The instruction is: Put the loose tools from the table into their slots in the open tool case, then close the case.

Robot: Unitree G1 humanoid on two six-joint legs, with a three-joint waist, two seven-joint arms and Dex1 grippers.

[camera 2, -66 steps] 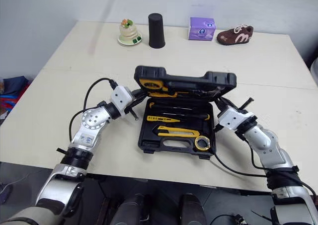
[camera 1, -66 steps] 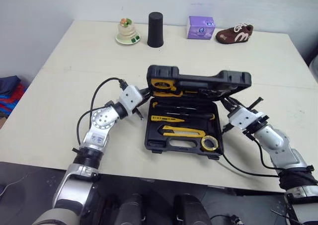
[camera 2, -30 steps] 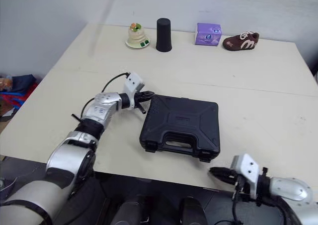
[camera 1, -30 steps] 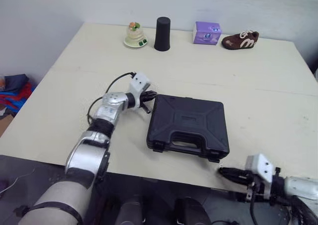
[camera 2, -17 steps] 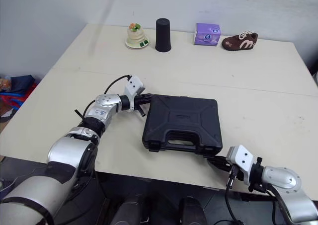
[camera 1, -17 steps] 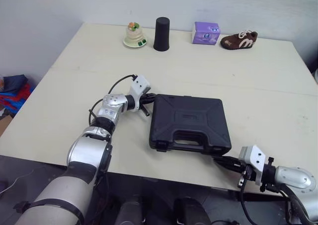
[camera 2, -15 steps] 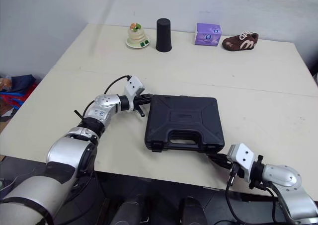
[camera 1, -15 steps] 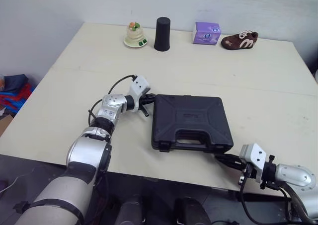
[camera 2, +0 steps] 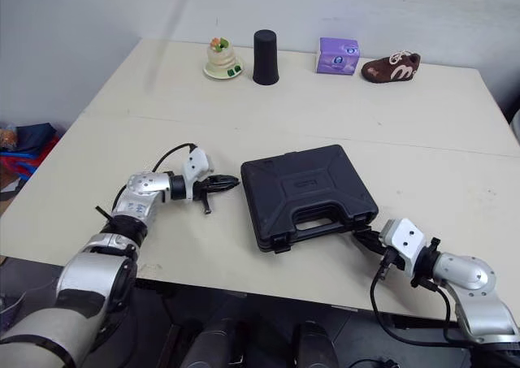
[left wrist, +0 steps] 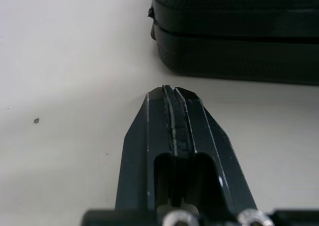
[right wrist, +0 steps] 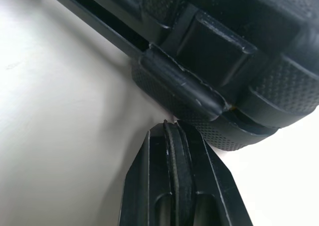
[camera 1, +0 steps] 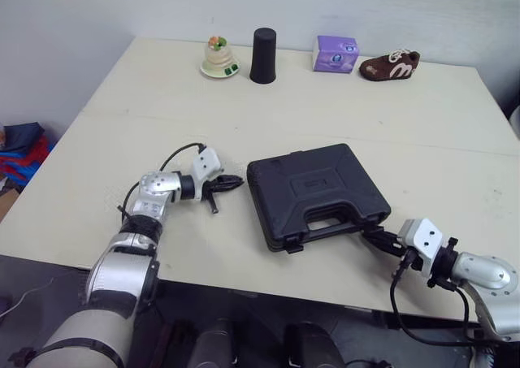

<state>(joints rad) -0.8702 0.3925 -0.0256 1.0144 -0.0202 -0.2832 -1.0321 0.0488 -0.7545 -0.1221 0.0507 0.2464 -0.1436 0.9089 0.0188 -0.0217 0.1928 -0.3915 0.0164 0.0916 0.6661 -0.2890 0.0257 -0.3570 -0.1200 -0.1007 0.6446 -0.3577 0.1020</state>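
A dessert figurine (camera 1: 216,55), black cup (camera 1: 262,55), purple box (camera 1: 335,53) and brown shoe (camera 1: 389,64) stand in a far row.

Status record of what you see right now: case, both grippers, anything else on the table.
tool case: lid down, flat on the table, turned askew, handle toward the near edge
left gripper: shut, empty, pointing at the case's left side, a gap between them
right gripper: shut, empty, tip at the case's near right corner beside a latch; contact unclear
latch state: cannot tell
far edge: toy dessert on a saucer, black cup, purple box, brown shoe
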